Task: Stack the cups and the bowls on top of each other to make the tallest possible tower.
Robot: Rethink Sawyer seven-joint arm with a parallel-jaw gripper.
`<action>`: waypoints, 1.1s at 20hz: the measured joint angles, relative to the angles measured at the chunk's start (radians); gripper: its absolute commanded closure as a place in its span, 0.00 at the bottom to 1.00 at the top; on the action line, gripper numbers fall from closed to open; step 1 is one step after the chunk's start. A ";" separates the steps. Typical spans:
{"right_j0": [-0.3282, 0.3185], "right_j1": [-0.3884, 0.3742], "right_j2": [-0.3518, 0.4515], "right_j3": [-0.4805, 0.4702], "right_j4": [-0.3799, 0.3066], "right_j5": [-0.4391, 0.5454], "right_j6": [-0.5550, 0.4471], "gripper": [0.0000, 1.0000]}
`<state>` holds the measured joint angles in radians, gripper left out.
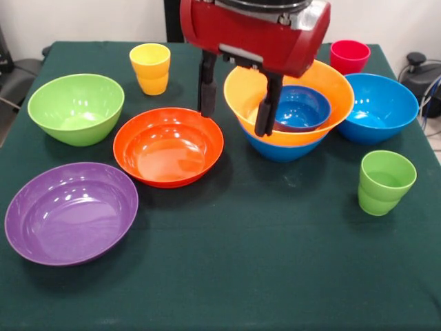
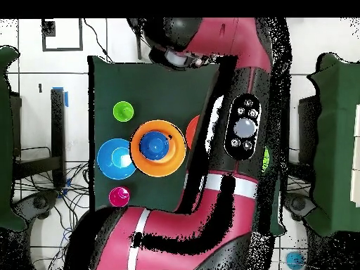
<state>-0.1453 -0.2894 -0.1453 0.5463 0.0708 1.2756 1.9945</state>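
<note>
My gripper (image 1: 234, 123) is open and empty. In the front view its fingers hang in front of the yellow-orange bowl (image 1: 324, 83), not in it. That bowl sits in a blue bowl (image 1: 282, 148) and holds a small blue bowl (image 1: 303, 107); these three form the tower. Loose around it are an orange-red bowl (image 1: 169, 145), a lime green bowl (image 1: 76, 107), a purple bowl (image 1: 69, 210) and another blue bowl (image 1: 382, 107). The yellow cup (image 1: 150, 67), red-pink cup (image 1: 349, 55) and light green cup (image 1: 384, 181) stand upright, apart. The overhead view shows the yellow-orange bowl (image 2: 172, 160), small blue bowl (image 2: 153, 145), blue bowl (image 2: 112, 158), green cup (image 2: 123, 111) and red-pink cup (image 2: 119, 196).
The dark green table cloth (image 1: 241, 262) covers the table. In the overhead view my arm (image 2: 242, 126) hides much of the table; only slivers of the orange-red bowl (image 2: 191, 130) and lime green bowl (image 2: 266, 158) show beside it.
</note>
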 measured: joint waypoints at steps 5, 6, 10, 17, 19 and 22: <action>0.002 0.031 -0.005 -0.050 0.000 0.027 0.000 0.00; 0.003 0.036 -0.008 -0.057 -0.001 0.035 0.000 0.00; 0.012 0.055 -0.035 -0.086 -0.001 0.071 0.000 0.00; 0.015 0.099 -0.068 -0.162 0.000 0.094 0.000 0.00; 0.015 0.117 -0.081 -0.190 0.002 0.109 0.000 0.00; 0.015 0.143 -0.101 -0.232 0.011 0.135 0.000 0.00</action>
<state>-0.1307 -0.1467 -0.2461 0.3145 0.0822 1.4110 1.9945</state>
